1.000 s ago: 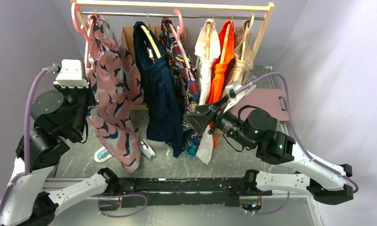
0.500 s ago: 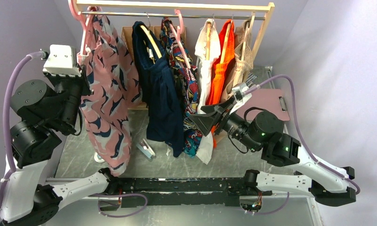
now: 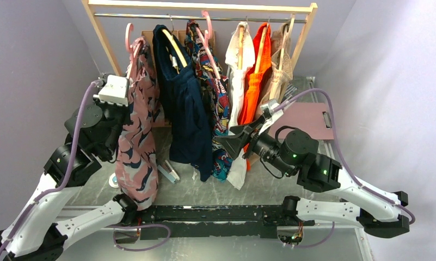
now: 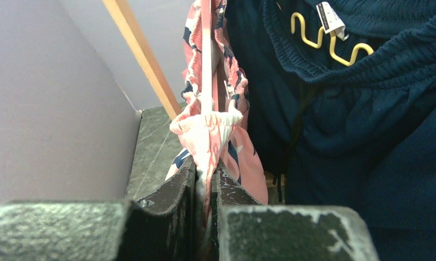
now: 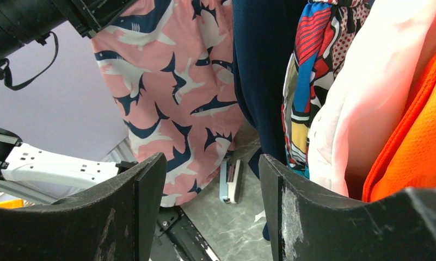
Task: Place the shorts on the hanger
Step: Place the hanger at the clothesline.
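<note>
Toward the left end of the rack's rail [image 3: 150, 16], seen from above, the shorts [image 3: 136, 147] hang on the hanger [image 3: 129, 33], whose hook sits just under the rod. The right gripper [image 3: 222, 144] is near the rack's middle garments.

Left wrist view: the left gripper [image 4: 207, 174] is pinched tight on the shorts' gathered pink fabric, beside a navy garment [image 4: 357, 136].

Right wrist view: its fingers [image 5: 134, 217] are spread wide, facing the shorts' hanging leg.

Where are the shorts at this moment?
Top view, left side: the shorts hang on the hanger, pinched in the left hand, just left of the navy garment.
</note>
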Tool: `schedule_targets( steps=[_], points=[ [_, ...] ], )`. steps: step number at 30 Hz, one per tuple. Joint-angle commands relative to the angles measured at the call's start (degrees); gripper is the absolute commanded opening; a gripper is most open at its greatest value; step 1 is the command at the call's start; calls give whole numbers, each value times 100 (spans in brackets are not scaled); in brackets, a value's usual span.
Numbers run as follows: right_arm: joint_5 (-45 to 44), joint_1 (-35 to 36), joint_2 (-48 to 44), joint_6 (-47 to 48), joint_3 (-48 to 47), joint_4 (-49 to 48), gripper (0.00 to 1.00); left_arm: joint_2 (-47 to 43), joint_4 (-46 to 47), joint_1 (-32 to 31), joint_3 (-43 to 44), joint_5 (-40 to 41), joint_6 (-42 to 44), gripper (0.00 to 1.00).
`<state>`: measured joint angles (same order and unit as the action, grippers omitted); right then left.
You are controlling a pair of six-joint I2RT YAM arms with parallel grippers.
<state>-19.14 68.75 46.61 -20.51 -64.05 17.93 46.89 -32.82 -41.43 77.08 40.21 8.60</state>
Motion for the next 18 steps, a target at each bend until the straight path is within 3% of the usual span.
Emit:
schedule_targets(
  steps=[1, 18],
  points=[
    [-129, 7, -150, 14, 74, -31, 66, -172, 1130, 38, -60, -179, 258, 7],
    [-301, -1, -636, -16, 447, 6, 66, 30, 2289, 33, -198, -439, 960, 7]
  ],
)
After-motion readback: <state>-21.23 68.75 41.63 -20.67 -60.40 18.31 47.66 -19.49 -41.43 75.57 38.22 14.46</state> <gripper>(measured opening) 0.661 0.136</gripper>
